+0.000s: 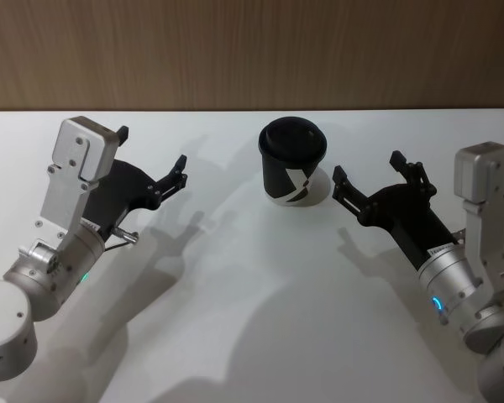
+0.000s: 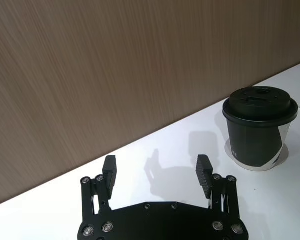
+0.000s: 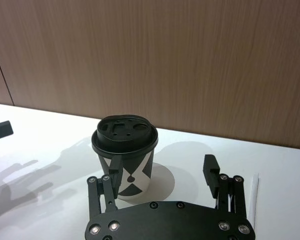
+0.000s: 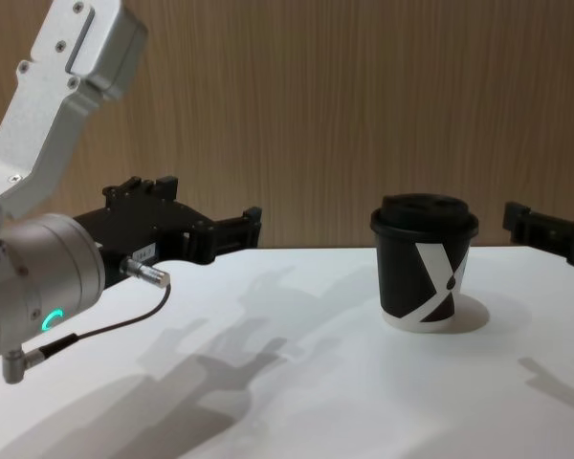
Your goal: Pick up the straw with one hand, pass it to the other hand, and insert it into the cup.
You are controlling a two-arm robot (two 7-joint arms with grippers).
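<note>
Wood-grain wall (image 1: pixel 235 50) at the back; white table (image 1: pixel 235 336) carries the items. Left gripper (image 1: pixel 152 148) hovers over the table's left side, jaws spread with nothing between them, well apart from the cup; right gripper (image 1: pixel 367 164) over the right side, likewise released and empty, fingertips pointing toward the cup, near it but not touching. Cup (image 1: pixel 292 166) upright, lid on, toward the table's back edge between the two grippers, closer to the right one. Straw (image 3: pixel 255 192): thin white line lying flat on the table just beside the right gripper's finger in the right wrist view; faint against the white surface.
</note>
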